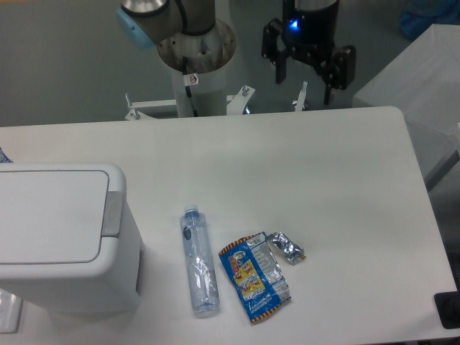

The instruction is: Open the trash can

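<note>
One end effector (307,77) spread wide above far edge | trash can (61,237) lid down

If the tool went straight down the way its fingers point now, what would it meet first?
Probably the bare table near its far edge. The tool points down with fingers apart, nothing between them. Depth is unclear; it may hang just beyond the edge. The trash can lies far off that line.

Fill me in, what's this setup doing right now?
Nothing is being handled yet. The gripper hangs open and empty above the table's far edge. The trash can sits at the near left with its lid down, well away from the gripper. A plastic bottle, a snack wrapper and a crumpled foil scrap lie beside it.
</note>
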Tool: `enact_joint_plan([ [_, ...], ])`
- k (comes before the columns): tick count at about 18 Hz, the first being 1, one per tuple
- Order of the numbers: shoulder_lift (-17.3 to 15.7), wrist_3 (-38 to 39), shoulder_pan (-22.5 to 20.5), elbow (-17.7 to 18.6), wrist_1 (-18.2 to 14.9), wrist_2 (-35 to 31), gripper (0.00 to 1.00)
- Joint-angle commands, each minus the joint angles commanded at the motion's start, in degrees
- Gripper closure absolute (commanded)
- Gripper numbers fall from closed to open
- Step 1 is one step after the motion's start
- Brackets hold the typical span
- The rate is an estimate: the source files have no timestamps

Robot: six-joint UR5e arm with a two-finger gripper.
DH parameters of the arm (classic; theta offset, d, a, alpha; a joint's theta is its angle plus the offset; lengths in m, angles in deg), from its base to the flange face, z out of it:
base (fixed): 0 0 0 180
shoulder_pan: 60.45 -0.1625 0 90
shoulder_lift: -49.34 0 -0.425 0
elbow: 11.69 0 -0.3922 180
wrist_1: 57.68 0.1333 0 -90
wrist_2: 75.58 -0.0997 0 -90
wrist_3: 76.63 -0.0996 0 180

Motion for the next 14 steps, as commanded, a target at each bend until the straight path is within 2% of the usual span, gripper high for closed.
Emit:
enact_joint_plan([
  [6, 0.4, 0.4, 0.1, -0.1, 0.0, 0.1, 0.00],
  [11, 0.7, 0.5, 0.0, -0.2, 0.1, 3.5, 0.00],
  [14, 1.1, 4.6, 0.0, -0.2, 0.1, 6.3, 0.00],
])
